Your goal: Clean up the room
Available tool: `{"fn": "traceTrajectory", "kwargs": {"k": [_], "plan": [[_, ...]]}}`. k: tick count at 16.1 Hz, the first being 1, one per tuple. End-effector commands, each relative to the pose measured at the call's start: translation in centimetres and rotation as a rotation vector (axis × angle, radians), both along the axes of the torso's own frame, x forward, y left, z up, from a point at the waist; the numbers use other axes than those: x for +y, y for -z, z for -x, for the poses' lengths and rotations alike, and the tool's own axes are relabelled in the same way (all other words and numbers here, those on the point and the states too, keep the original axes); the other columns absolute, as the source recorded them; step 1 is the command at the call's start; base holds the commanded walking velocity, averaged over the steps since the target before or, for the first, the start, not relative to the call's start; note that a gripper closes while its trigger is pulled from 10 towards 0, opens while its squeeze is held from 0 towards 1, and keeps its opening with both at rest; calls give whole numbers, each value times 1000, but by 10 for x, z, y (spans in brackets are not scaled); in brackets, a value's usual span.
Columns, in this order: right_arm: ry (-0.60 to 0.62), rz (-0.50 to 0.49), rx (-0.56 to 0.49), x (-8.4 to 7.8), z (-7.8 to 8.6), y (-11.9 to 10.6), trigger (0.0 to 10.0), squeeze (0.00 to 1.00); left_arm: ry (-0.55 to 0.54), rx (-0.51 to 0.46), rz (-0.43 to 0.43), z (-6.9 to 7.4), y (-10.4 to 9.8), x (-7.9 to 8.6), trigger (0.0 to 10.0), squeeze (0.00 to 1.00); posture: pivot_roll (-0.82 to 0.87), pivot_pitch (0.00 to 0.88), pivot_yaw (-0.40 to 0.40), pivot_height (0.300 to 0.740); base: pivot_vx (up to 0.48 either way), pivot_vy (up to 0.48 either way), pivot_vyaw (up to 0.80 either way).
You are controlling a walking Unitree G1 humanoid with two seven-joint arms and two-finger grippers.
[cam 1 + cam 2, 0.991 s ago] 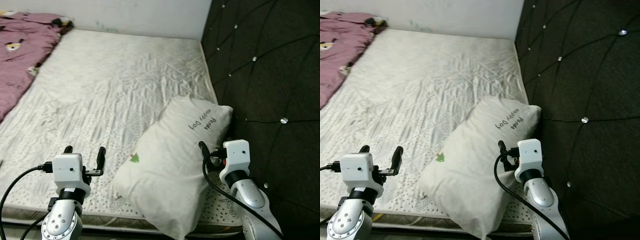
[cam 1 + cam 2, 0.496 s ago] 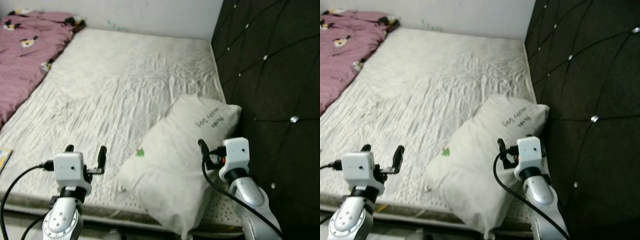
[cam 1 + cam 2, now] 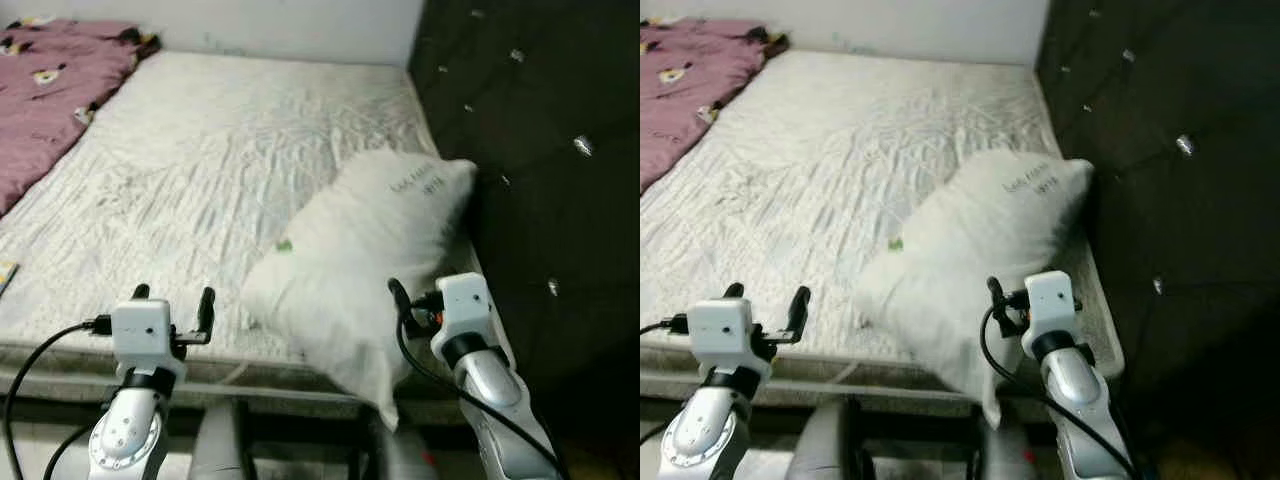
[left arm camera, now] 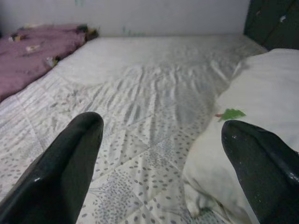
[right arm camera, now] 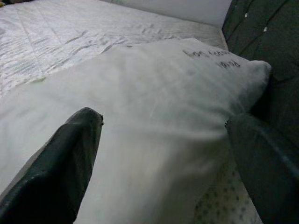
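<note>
Pillow (image 3: 360, 245) lies on mattress (image 3: 200, 160), clear of spread right pincer (image 5: 159, 154); left pincer (image 3: 170, 300) spread alongside.

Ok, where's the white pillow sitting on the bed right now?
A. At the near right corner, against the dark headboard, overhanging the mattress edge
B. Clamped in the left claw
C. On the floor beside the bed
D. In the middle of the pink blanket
A. The white pillow lies at the mattress's near right corner beside the dark tufted headboard, its lower end hanging over the edge; both claws are open and empty.
</note>
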State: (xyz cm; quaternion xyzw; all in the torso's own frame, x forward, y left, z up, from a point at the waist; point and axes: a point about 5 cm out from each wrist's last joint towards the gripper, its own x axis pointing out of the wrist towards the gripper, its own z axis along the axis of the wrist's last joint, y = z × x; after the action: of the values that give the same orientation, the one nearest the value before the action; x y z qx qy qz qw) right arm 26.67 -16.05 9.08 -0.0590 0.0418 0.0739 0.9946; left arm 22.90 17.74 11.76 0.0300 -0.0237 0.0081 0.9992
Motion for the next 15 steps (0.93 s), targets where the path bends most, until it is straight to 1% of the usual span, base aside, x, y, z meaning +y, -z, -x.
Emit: {"fn": "traceTrajectory", "kwargs": {"k": [1,6,8,13,15], "plan": [[-34,-1,-25,7,-8,-7,10000,0,-32,37,-7,7,8,6,10000,0,28,117,-37,592,0,0,0],[-51,2,-24,8,-10,-6,10000,0,-19,39,13,7,8,4,10000,0,26,117,-44,592,0,0,0],[-54,4,-23,9,-11,-5,10000,0,1,30,22,7,8,2,10000,0,27,116,-42,592,0,0,0],[-57,-10,-20,10,-11,-5,10000,0,5,36,22,7,8,2,10000,0,26,116,-39,592,0,0,0],[-59,-16,-16,10,-11,-4,10000,0,6,37,23,7,8,2,10000,0,26,116,-39,592,0,0,-484]]}}
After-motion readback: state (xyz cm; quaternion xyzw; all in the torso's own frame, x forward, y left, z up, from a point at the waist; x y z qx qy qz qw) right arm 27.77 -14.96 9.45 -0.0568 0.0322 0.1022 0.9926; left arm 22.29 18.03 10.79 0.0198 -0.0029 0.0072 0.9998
